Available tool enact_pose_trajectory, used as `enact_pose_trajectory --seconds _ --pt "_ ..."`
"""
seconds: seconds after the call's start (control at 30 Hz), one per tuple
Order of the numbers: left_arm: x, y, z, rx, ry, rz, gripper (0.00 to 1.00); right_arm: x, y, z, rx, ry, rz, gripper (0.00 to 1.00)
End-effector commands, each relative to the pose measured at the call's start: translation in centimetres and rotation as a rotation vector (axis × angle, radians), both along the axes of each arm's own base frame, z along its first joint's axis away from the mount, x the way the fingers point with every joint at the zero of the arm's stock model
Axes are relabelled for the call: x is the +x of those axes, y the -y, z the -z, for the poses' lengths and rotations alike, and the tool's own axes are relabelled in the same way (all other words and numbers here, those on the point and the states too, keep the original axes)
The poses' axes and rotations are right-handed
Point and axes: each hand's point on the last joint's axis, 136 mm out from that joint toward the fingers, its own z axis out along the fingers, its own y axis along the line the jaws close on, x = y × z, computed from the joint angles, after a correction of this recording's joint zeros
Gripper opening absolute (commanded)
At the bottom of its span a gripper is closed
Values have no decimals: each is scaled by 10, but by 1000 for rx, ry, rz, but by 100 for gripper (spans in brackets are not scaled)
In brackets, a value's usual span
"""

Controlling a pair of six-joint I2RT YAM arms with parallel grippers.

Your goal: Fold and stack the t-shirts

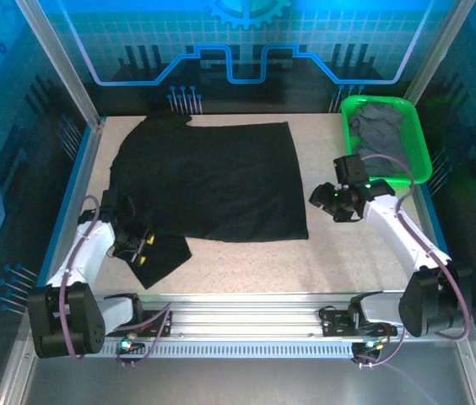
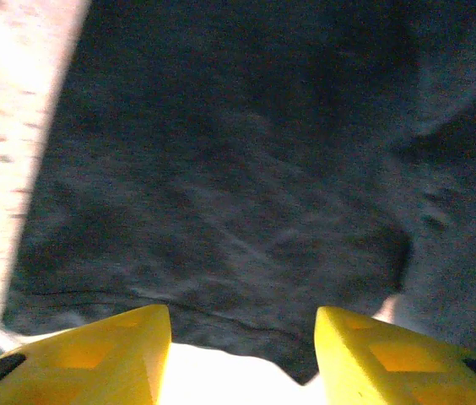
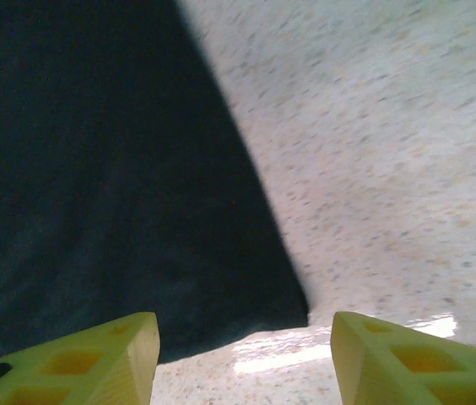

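The black t-shirt (image 1: 213, 177) lies flat on the bench (image 1: 348, 253), long axis left to right, with the left gripper (image 1: 139, 243) open and empty over its near sleeve and the right gripper (image 1: 317, 197) open and empty just beside its near-right corner.

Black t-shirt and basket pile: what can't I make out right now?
- Top view: the black t-shirt near-left sleeve is partly covered by the left arm; its far-left corner blends into the dark back wall.
- Left wrist view: cloth is blurred, folds unclear.
- Top view: grey t-shirts in the green basket are bunched; their number cannot be counted.
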Motion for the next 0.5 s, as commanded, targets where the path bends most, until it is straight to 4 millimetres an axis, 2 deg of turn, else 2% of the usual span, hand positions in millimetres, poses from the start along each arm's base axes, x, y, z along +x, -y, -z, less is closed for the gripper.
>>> enact_pose_trajectory --seconds 0.0,0.13,0.27,0.4,0.47 --pt "-22 -11 -4 83 -88 43 51 -1 -38 15 77 -34 -114 56" --pt "-1 -8 -2 52 -32 14 50 8 -80 32 76 -85 -247 53" --pt "27 -14 -7 68 10 11 50 36 -111 57 -2 -132 -343 48" --pt "62 -20 -12 70 41 36 51 69 -123 83 -45 -198 -352 44" --pt "76 -19 -13 52 60 39 50 79 -120 92 -71 -248 -344 44"
